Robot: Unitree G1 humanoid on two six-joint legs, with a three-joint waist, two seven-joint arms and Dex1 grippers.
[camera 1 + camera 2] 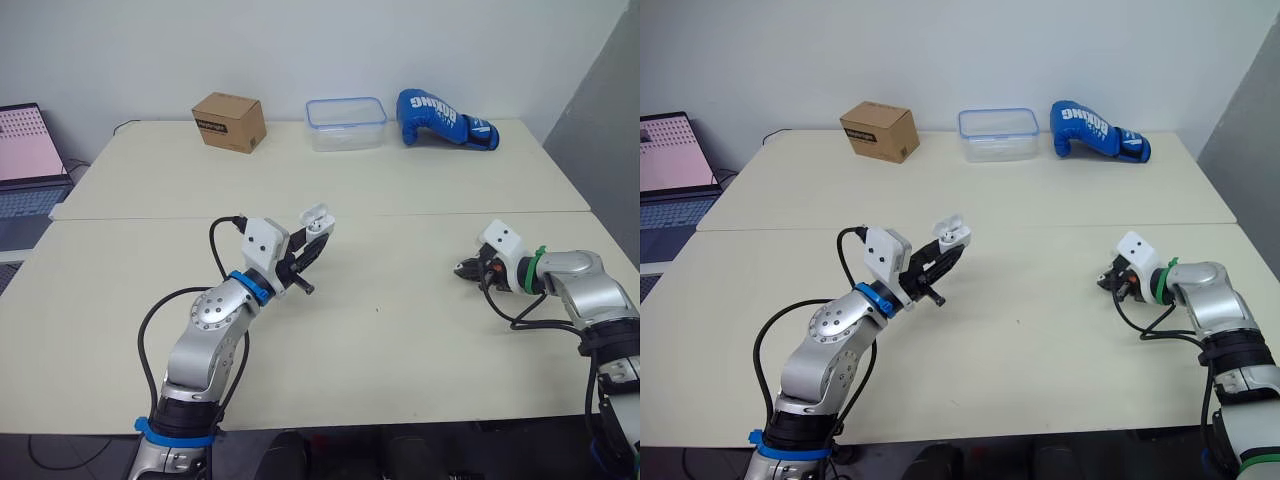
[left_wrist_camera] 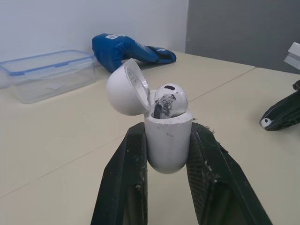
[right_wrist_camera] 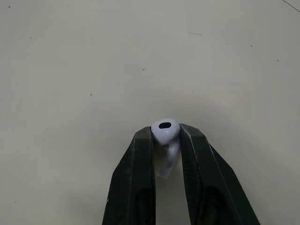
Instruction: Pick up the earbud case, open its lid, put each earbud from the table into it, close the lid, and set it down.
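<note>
My left gripper (image 1: 316, 240) is shut on the white earbud case (image 2: 168, 143), held above the table left of centre. Its lid (image 2: 125, 88) is swung open, and one white earbud (image 2: 169, 99) sits in the case. At the right side of the table my right gripper (image 1: 464, 268) hovers low over the surface. It is shut on the second white earbud (image 3: 165, 133), pinched between the black fingers (image 3: 140, 164) with its head poking out past the tips.
Along the table's far edge stand a cardboard box (image 1: 229, 122), a clear plastic container with a blue rim (image 1: 346, 124) and a blue boxing glove (image 1: 443, 119). A laptop (image 1: 28, 160) sits off the left side. A seam (image 1: 420, 213) joins the two tabletops.
</note>
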